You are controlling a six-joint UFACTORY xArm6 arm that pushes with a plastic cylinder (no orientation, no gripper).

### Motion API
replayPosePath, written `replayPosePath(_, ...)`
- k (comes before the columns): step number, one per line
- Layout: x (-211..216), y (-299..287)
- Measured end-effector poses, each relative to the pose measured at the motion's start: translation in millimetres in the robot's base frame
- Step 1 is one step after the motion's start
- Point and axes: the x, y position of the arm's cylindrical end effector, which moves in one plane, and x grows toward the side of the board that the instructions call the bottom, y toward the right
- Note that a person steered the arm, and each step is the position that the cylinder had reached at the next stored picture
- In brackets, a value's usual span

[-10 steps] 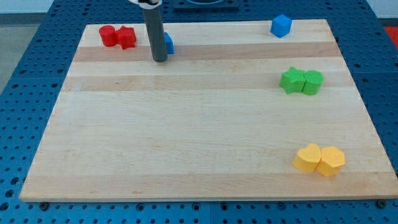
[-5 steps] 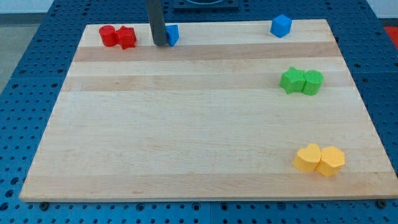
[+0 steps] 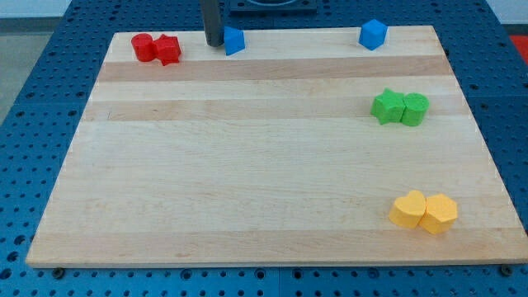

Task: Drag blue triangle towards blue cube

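The blue triangle (image 3: 235,40) lies near the board's top edge, left of centre. My tip (image 3: 213,43) stands right against its left side, touching or nearly so. The blue cube (image 3: 373,34) sits at the view's top right, well to the right of the triangle, with bare wood between them. The rod rises out of the view's top.
Two red blocks (image 3: 156,48) sit together at the top left, just left of my tip. Two green blocks (image 3: 400,108) sit at the right. Two yellow blocks (image 3: 423,211) sit at the bottom right. The wooden board (image 3: 247,165) lies on a blue perforated table.
My tip has moved up the view and slightly right, from below-left of the blue triangle to its left side. The triangle has shifted a little right and up.
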Motion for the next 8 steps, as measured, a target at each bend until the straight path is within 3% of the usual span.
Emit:
replayPosePath(4, 21, 75)
replayPosePath(7, 56, 98)
replayPosePath(8, 50, 105)
